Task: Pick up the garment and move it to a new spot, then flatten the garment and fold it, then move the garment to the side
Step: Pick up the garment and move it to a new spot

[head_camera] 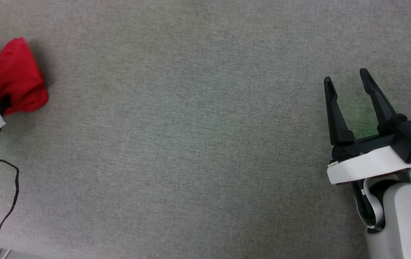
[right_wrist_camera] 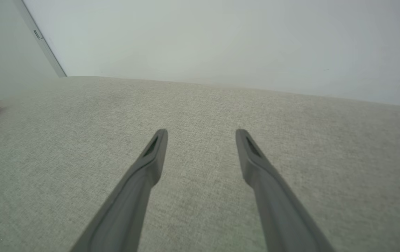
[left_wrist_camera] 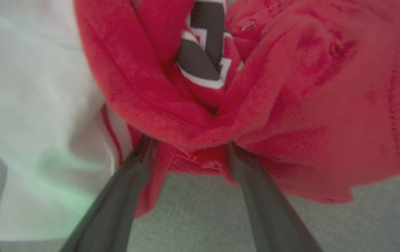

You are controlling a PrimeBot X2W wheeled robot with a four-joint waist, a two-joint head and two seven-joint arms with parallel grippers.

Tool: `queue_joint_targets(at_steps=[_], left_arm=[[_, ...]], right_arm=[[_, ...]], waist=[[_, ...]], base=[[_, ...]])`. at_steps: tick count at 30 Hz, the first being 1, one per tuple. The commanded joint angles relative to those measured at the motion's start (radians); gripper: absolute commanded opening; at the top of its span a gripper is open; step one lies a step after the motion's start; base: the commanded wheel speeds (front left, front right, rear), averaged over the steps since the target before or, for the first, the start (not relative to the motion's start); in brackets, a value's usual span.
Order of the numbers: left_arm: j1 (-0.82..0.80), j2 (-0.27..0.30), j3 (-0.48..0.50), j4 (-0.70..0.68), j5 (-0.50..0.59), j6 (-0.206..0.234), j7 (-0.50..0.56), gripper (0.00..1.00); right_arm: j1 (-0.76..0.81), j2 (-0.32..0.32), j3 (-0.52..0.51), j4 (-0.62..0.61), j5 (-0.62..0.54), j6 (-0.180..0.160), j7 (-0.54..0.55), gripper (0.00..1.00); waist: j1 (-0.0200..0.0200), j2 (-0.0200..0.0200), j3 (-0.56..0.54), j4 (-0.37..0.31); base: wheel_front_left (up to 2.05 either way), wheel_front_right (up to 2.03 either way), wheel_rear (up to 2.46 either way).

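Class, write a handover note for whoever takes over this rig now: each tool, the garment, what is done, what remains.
Left tool: open, fingers pushed into the crumpled garment, not closed on it.
Right tool: open, empty, over the grey surface.
Garment: bunched on the robot's far left.
Done: nothing visible yet.
To do: grasp, move, flatten, fold, set aside.

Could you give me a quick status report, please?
Left gripper: jaws open, pushed into crumpled garment. Right gripper: jaws open, over grey surface. Black cord loose on surface, apart from garment.
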State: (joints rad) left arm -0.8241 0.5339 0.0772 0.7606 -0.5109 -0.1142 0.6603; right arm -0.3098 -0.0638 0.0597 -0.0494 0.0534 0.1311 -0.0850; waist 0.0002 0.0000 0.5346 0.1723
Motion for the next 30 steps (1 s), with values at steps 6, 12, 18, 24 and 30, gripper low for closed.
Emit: queue_joint_targets(at_steps=[6,12,18,24,30], left_arm=[[0.061,-0.023,-0.004,0.095,-0.017,0.029,0.071,0.53],[0.052,0.001,-0.012,0.070,0.011,0.046,-0.010,0.00],[0.000,0.020,-0.023,0.021,0.050,0.042,-0.192,0.00],[-0.031,0.003,-0.031,-0.011,0.075,0.029,-0.419,0.00],[-0.020,-0.022,-0.061,-0.037,0.103,0.017,-0.587,0.00]], right_arm=[[-0.028,0.005,0.002,0.017,0.005,-0.001,-0.014,1.00],[-0.014,0.006,-0.012,0.025,0.005,-0.001,-0.017,1.00],[0.015,0.008,-0.022,0.037,0.010,-0.001,-0.019,1.00],[0.065,0.011,-0.043,0.042,0.018,-0.001,-0.026,1.00],[0.120,0.013,-0.062,0.046,0.034,-0.001,-0.028,1.00]], waist=[[-0.0002,0.0000,0.018,-0.030],[-0.0002,0.0000,-0.012,-0.021],[-0.0002,0.0000,-0.084,0.000],[-0.0002,0.0000,-0.196,0.024],[-0.0002,0.0000,-0.307,0.033]], base=[[0.00,0.00,0.00],[0.00,0.00,0.00],[0.00,0.00,0.00],[0.00,0.00,0.00],[0.00,0.00,0.00]])
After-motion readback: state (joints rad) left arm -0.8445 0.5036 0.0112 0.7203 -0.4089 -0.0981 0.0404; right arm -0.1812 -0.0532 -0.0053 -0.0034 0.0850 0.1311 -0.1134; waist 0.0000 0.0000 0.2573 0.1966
